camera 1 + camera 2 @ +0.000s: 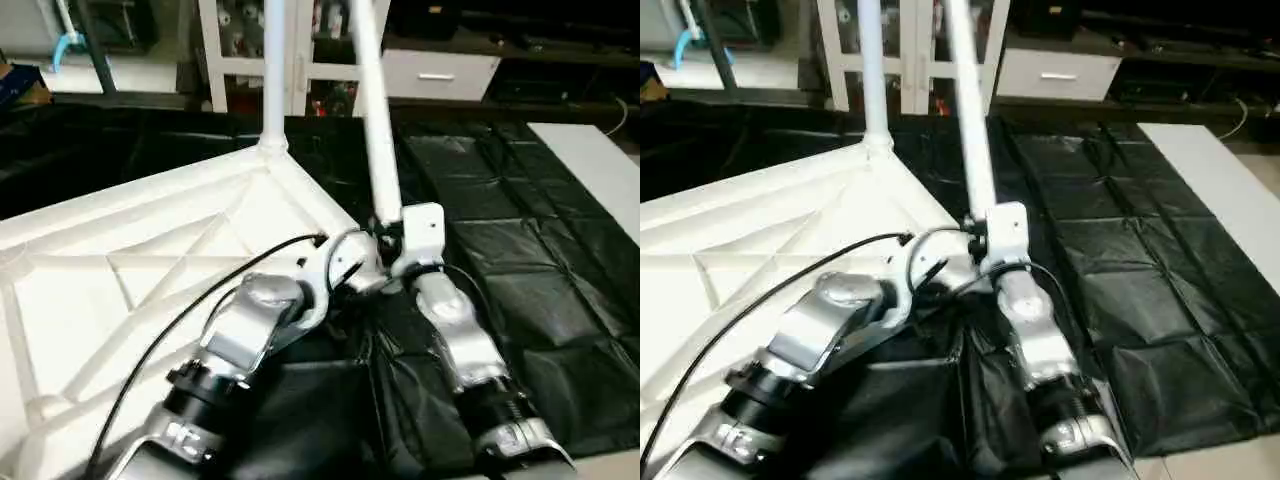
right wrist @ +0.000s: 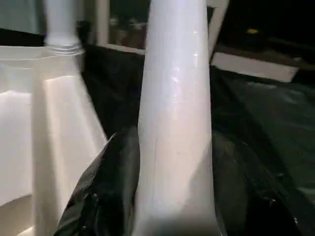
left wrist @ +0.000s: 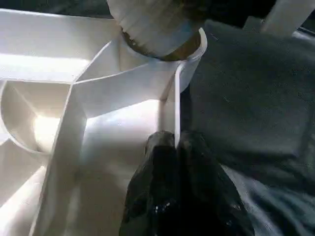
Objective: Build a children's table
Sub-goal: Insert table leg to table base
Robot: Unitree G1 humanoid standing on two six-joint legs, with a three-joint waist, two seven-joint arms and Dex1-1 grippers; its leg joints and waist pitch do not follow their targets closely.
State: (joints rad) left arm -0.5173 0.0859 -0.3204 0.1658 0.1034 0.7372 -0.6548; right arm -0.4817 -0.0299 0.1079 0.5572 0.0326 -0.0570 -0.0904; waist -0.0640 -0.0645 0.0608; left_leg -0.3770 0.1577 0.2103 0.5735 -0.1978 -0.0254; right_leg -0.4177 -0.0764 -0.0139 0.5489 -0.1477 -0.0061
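Note:
The children's table top (image 1: pixel 150 250) lies upside down on a black sheet, its white ribs facing up. One white leg (image 1: pixel 273 70) stands upright in the far corner socket. A second leg (image 1: pixel 375 120) leans a little, with its threaded end (image 3: pixel 152 29) at the round socket (image 3: pixel 193 54) of the nearer corner. My right gripper (image 2: pixel 174 147) is shut on this leg's lower part, one black finger (image 2: pixel 106 172) on each side. My left gripper (image 3: pixel 173 145) is shut on the thin rim wall (image 3: pixel 170 105) of the top, just beside that socket.
The black sheet (image 1: pixel 520 260) covers the floor to the right and front. A white board (image 1: pixel 590 170) lies at the far right. White cabinets (image 1: pixel 440 70) stand behind. A black cable (image 1: pixel 190 310) runs over my left forearm.

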